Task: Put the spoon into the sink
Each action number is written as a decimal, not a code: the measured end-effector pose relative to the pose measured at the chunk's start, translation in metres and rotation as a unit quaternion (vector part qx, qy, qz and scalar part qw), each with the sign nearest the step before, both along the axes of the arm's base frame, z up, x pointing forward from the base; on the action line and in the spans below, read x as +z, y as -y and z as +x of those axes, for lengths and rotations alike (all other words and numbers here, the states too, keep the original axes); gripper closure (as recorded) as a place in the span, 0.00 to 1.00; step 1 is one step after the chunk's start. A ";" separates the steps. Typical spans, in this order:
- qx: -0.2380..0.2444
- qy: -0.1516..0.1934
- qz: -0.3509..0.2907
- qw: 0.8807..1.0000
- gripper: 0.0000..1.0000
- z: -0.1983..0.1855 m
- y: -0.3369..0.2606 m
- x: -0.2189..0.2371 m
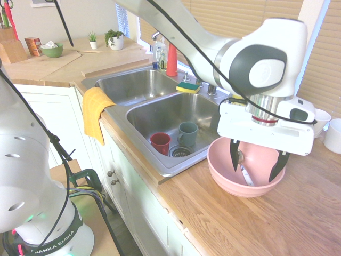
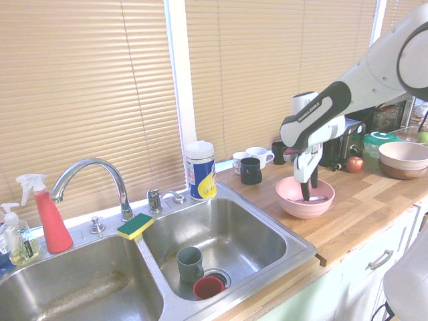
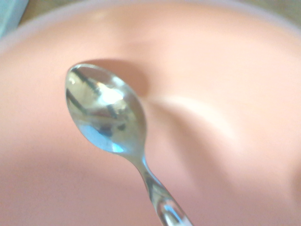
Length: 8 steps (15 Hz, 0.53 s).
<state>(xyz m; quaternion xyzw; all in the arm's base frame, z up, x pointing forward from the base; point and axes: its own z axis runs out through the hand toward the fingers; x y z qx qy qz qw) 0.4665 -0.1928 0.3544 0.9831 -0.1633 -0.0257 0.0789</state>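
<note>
Gripper (image 1: pixel 256 162) lowered into the pink bowl (image 1: pixel 224 173), fingers spread apart on either side of the spoon (image 1: pixel 243 168), nothing grasped yet. Spoon lying loose inside the bowl, metal end up the near wall toward the sink (image 1: pixel 160 114), pale handle down toward the bowl's floor.

Bowl standing on the wooden counter (image 1: pixel 240 224), near its front edge and just beside the sink's right-hand rim.

Likely trouble from here: closing on the thin handle at a slant, so that it slips along the curved wall and skids out between the pads; or pressing a fingertip into the bowl and tipping or shoving it toward the counter's front edge. A shallow pinch could also let the spoon swing and drop short of the basin.

Close up: small, slim, mirror-bright oval end (image 3: pixel 106 110) reflecting window light, narrow neck, whitish handle.
</note>
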 end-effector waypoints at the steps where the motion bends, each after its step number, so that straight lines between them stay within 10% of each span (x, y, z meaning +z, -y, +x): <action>1: 0.006 -0.008 0.002 1.000 0.00 0.001 0.000 -0.008; 4: 0.014 -0.017 0.005 1.000 0.00 0.005 0.000 -0.024; 5: 0.016 -0.016 0.006 1.000 1.00 0.006 0.000 -0.026; 8: 0.019 -0.014 0.009 1.000 1.00 0.007 0.001 -0.025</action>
